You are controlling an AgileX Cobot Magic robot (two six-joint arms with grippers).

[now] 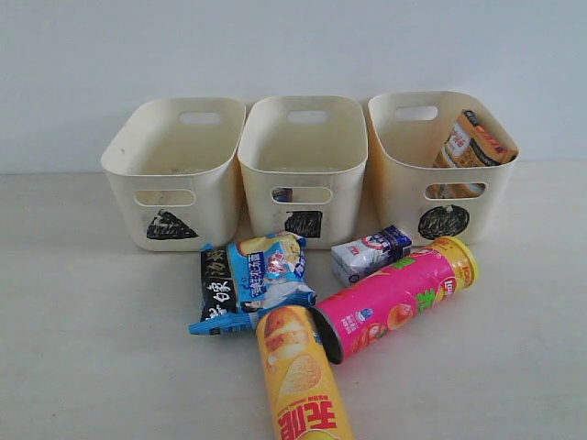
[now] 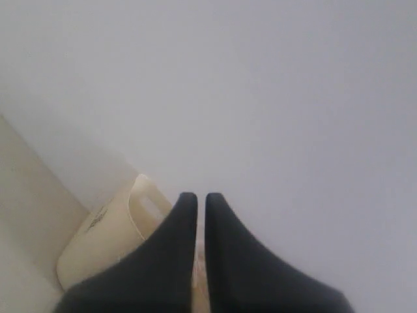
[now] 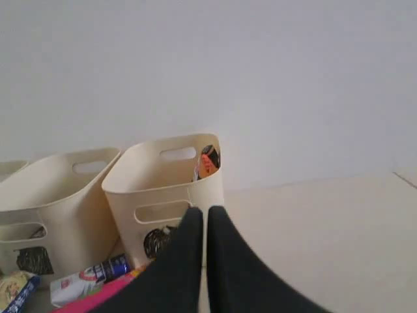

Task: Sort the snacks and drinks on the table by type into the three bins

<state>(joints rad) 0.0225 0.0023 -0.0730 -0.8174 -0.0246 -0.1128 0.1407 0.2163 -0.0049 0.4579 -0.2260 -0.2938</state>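
Observation:
Three cream bins stand in a row at the back of the table: triangle bin, square bin, circle bin. An orange-brown bag leans inside the circle bin. In front lie a blue-black bag, a white and blue carton, a pink cylinder and a yellow cylinder. Neither gripper shows in the exterior view. My left gripper is shut and empty, raised near one bin. My right gripper is shut and empty, in front of the circle bin.
A pale wall runs behind the bins. Something dark shows through the square bin's handle slot. In the right wrist view the orange-brown bag peeks over the rim, and the carton and pink cylinder lie below.

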